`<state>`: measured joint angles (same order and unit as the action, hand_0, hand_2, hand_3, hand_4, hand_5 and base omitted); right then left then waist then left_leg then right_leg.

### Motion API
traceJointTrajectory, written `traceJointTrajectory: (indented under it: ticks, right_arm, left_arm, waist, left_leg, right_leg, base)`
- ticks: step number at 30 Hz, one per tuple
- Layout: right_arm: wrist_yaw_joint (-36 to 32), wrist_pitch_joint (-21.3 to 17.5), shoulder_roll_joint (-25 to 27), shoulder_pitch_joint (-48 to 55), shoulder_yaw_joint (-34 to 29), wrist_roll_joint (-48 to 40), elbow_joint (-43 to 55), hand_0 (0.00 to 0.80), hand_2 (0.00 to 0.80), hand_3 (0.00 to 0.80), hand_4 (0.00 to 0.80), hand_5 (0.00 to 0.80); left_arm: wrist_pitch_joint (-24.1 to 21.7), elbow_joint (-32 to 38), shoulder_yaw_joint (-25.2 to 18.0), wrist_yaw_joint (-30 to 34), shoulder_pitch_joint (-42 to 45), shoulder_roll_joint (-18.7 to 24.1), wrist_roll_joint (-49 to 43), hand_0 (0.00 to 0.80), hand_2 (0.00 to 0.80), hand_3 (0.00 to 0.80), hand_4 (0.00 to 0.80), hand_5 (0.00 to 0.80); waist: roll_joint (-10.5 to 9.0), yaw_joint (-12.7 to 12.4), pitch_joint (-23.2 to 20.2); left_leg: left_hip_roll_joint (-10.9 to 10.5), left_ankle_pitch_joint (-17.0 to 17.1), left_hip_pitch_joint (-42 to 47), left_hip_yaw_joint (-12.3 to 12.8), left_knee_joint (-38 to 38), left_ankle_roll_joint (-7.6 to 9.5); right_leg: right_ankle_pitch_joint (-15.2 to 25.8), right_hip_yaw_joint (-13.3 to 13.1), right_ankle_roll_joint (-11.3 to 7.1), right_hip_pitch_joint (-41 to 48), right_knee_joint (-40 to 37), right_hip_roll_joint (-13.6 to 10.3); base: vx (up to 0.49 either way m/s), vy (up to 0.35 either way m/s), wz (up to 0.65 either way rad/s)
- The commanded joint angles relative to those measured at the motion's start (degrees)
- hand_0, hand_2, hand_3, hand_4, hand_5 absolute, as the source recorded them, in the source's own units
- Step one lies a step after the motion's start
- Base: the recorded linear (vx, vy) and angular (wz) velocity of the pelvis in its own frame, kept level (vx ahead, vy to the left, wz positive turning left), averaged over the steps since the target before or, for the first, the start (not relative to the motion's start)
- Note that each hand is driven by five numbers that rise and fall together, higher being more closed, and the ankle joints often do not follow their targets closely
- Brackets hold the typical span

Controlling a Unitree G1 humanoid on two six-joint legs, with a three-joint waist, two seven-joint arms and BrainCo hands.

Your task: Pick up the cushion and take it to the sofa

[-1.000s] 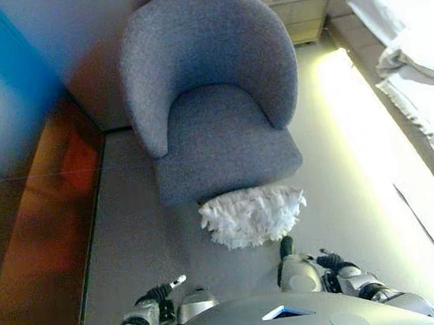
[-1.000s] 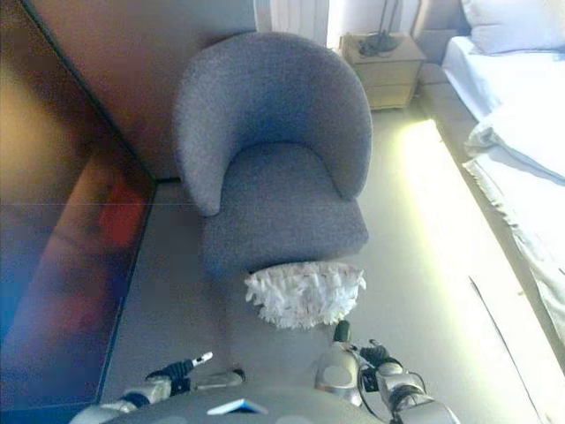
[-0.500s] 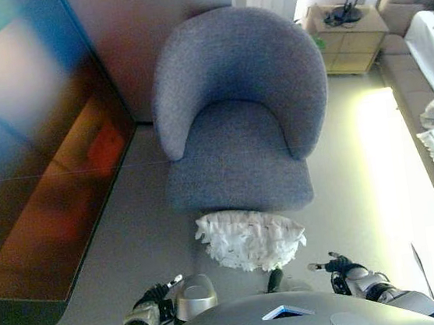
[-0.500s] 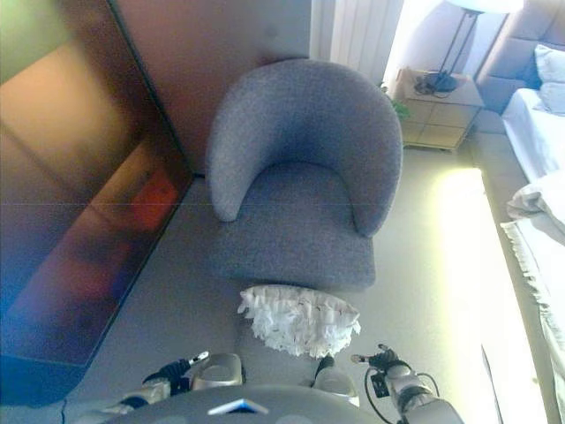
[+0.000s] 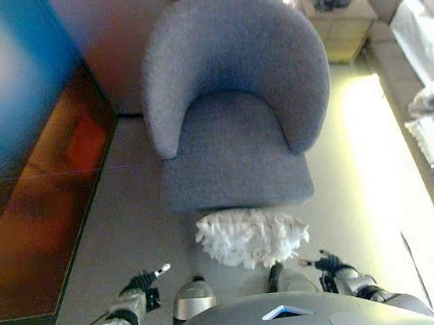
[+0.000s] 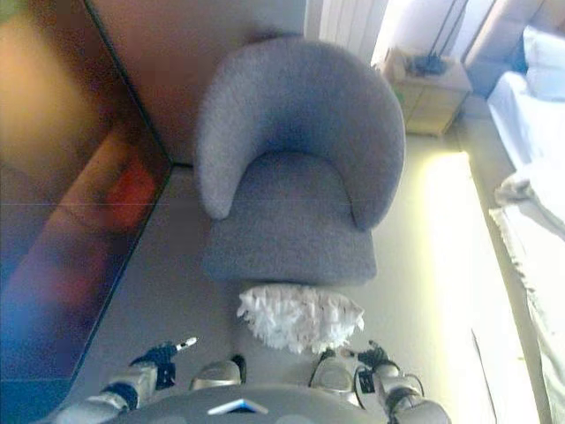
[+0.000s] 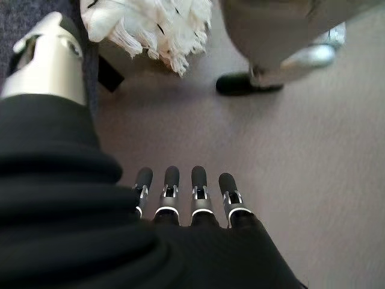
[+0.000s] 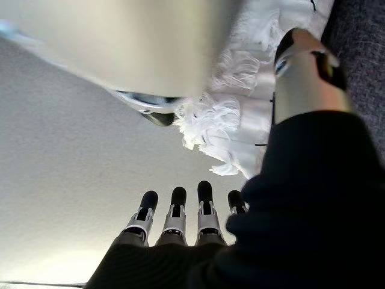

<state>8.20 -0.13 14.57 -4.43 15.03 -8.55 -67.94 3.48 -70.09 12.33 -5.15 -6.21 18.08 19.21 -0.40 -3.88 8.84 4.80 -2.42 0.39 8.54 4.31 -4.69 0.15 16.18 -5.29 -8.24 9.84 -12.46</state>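
A white fluffy cushion (image 5: 251, 237) lies on the grey floor against the front of a grey tub armchair (image 5: 229, 98); it also shows in the right eye view (image 6: 298, 316) and both wrist views (image 7: 150, 24) (image 8: 240, 114). My left hand (image 5: 141, 285) hangs low at the left, open and empty, fingers (image 7: 171, 180) straight over bare floor. My right hand (image 5: 328, 265) hangs low at the right, just right of the cushion, open and empty, fingers (image 8: 174, 201) straight.
A dark glossy cabinet (image 5: 22, 169) runs along the left. A wooden bedside table (image 5: 337, 15) stands behind the armchair at the right. A bed with white bedding (image 5: 430, 68) lines the right side. Pale floor (image 5: 367, 169) lies between armchair and bed.
The camera has shifted, so the whole scene sits differently. My left hand has swung outward to the left. My right hand has stayed in place. The cushion has not moved.
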Motion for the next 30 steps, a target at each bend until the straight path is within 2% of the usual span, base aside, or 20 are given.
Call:
traceJointTrajectory:
  ticks: [1, 3, 6, 8, 10, 13, 14, 16, 22, 27, 30]
  right_arm:
    - [3.3, -2.7, 4.2, -4.8, 2.0, 2.7, 2.1, 0.000, 0.000, 0.000, 0.000, 0.000]
    - [5.7, -3.3, 6.8, -7.2, 3.0, 1.3, 2.7, 0.000, 0.000, 0.000, 0.000, 0.000]
    - [9.3, -3.6, 9.2, -11.7, 4.2, 1.5, 3.3, 0.000, 0.000, 0.000, 0.000, 0.000]
    - [11.8, -3.8, 9.9, -14.6, 5.3, 1.3, 3.7, 0.000, 0.000, 0.000, 0.000, 0.000]
    - [14.0, -4.0, 10.3, -17.0, 5.8, 1.3, 4.4, 0.000, 0.000, 0.000, 0.000, 0.000]
    - [16.3, -4.6, 11.2, -20.3, 6.4, 0.7, 5.0, 0.000, 0.000, 0.000, 0.000, 0.000]
    - [17.1, -4.9, 11.5, -21.3, 6.4, 0.9, 5.3, 0.000, 0.000, 0.000, 0.000, 0.000]
    - [18.6, -5.1, 12.1, -23.7, 6.7, 1.5, 6.1, 0.000, 0.000, 0.000, 0.000, 0.000]
    - [21.0, -5.1, 14.9, -28.7, 7.6, 2.5, 8.5, 0.000, 0.000, 0.000, 0.000, 0.000]
    - [22.5, -5.0, 16.5, -31.8, 8.6, 2.8, 9.8, 0.000, 0.000, 0.000, 0.000, 0.000]
    - [23.9, -5.1, 17.6, -33.7, 9.2, 2.8, 11.4, 0.000, 0.000, 0.000, 0.000, 0.000]
  left_arm:
    - [-2.8, 2.3, 0.2, -1.8, -3.6, 0.5, 2.3, 0.000, 0.000, 0.000, 0.000, 0.000]
    - [-4.9, 3.0, 2.7, -1.9, -4.9, -0.5, 2.2, 0.000, 0.000, 0.000, 0.000, 0.000]
    - [-10.5, 4.4, 5.7, -2.8, -7.1, -0.8, 5.0, 0.000, 0.000, 0.000, 0.000, 0.000]
    - [-15.3, 7.1, 6.3, -2.4, -9.7, 0.0, 7.4, 0.000, 0.000, 0.000, 0.000, 0.000]
    - [-16.7, 9.6, 7.0, -4.8, -12.5, 1.0, 9.0, 0.000, 0.000, 0.000, 0.000, 0.000]
    - [-17.4, 10.5, 7.6, -5.8, -16.5, 1.8, 10.8, 0.000, 0.000, 0.000, 0.000, 0.000]
    - [-17.4, 10.6, 8.0, -5.7, -17.7, 2.0, 11.5, 0.000, 0.000, 0.000, 0.000, 0.000]
    - [-17.3, 10.8, 8.3, -5.5, -19.9, 2.4, 12.2, 0.000, 0.000, 0.000, 0.000, 0.000]
    - [-19.2, 11.2, 9.7, -6.5, -23.3, 2.8, 12.9, 0.000, 0.000, 0.000, 0.000, 0.000]
    - [-20.8, 12.2, 10.8, -7.1, -25.7, 4.5, 12.2, 0.000, 0.000, 0.000, 0.000, 0.000]
    - [-20.0, 14.0, 12.0, -6.8, -26.6, 5.8, 11.6, 0.000, 0.000, 0.000, 0.000, 0.000]
  waist:
    - [-0.20, 0.5, 5.2]
    - [0.82, 1.0, 7.6]
    - [2.46, 1.4, 11.0]
    - [3.04, 1.9, 13.0]
    - [3.34, 2.4, 15.2]
    - [3.31, 3.2, 18.2]
    - [3.47, 3.4, 19.4]
    - [3.56, 3.8, 20.9]
    - [4.56, 4.6, 21.0]
    - [4.96, 4.6, 21.0]
    - [4.88, 4.5, 21.0]
  left_leg:
    - [2.5, -2.0, -9.2, -4.3, 11.5, 0.09]
    - [3.0, -0.6, -14.2, -5.0, 14.6, -1.75]
    - [2.7, 2.6, -19.9, -6.9, 16.9, -3.18]
    - [2.5, 2.2, -22.5, -6.3, 15.9, -2.15]
    - [2.3, 1.7, -25.8, -5.6, 15.3, -1.17]
    - [1.3, 1.5, -30.6, -5.0, 16.1, -0.24]
    - [1.2, -0.1, -31.7, -5.1, 17.3, -0.31]
    - [1.1, -0.2, -34.9, -4.9, 18.5, 0.14]
    - [1.3, -0.2, -45.8, -4.5, 22.8, 1.22]
    - [2.0, -0.6, -54.5, -5.3, 27.3, 1.38]
    - [2.4, -1.2, -60.6, -5.6, 30.5, 1.47]
  right_leg:
    - [1.7, -1.3, -3.28, 1.4, -0.5, -5.0]
    - [1.3, -1.3, -2.40, -1.6, 0.1, -5.0]
    - [0.7, -2.9, -1.53, -7.9, 2.2, -4.8]
    - [0.6, -3.9, -1.05, -14.1, 4.8, -4.7]
    - [0.9, -4.0, -0.60, -19.7, 7.2, -4.4]
    - [1.5, -4.6, -0.17, -25.3, 9.7, -4.2]
    - [0.4, -5.3, -0.70, -26.8, 11.4, -3.9]
    - [0.8, -5.7, -0.63, -29.9, 12.4, -3.7]
    - [1.6, -7.3, -0.39, -40.8, 15.8, -3.4]
    - [1.5, -9.1, 0.10, -49.6, 20.3, -3.2]
    - [1.1, -9.8, 0.45, -55.7, 24.0, -3.0]
  base:
    - [-0.139, -0.079, -0.21]
    - [-0.180, 0.011, -0.16]
    - [-0.198, 0.134, -0.41]
    - [-0.248, 0.090, -0.77]
    - [-0.242, 0.041, -0.51]
    - [-0.156, 0.051, 0.30]
    - [-0.097, 0.043, 0.07]
    - [-0.080, 0.043, -0.06]
    - [-0.048, 0.046, -0.04]
    - [-0.020, 0.011, -0.01]
    - [-0.035, -0.009, 0.04]
